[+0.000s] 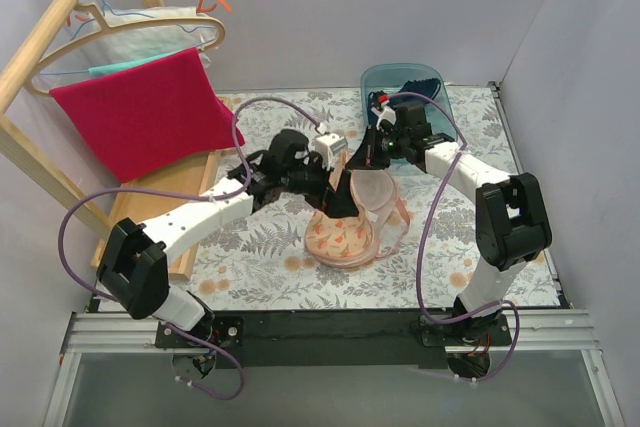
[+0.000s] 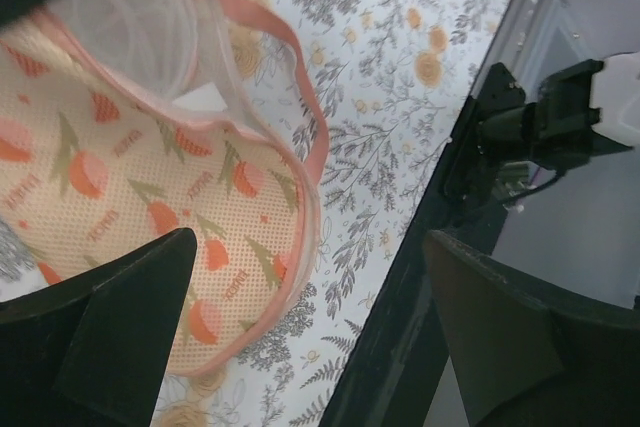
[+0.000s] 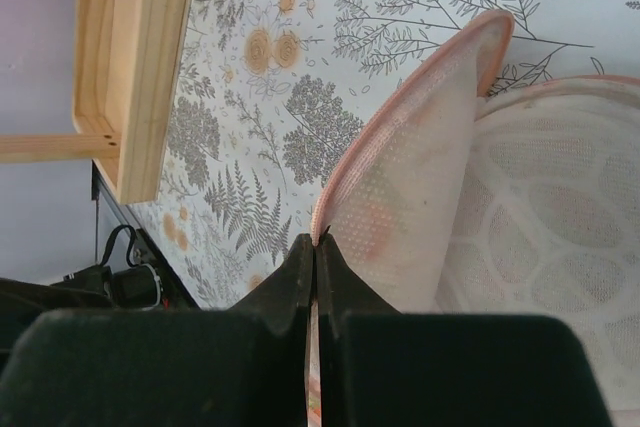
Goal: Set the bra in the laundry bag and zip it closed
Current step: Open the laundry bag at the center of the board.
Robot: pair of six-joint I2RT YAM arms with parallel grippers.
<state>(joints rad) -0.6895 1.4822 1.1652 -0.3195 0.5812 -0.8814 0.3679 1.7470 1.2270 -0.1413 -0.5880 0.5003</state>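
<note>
laundry bag (image 2: pixel 120 187) cut off, tub (image 1: pixel 380 78) half hidden

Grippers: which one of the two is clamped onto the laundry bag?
The right gripper: it is pinched shut on the pink rim of the laundry bag. The left gripper is spread wide open above the bag, holding nothing.

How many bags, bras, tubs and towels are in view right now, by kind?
Peach-pink floral laundry bag: 1
Dark navy fabric bra, partly hidden in the tub: 1
Translucent teal plastic tub: 1
Red fabric towel: 1
Total: 4
</note>
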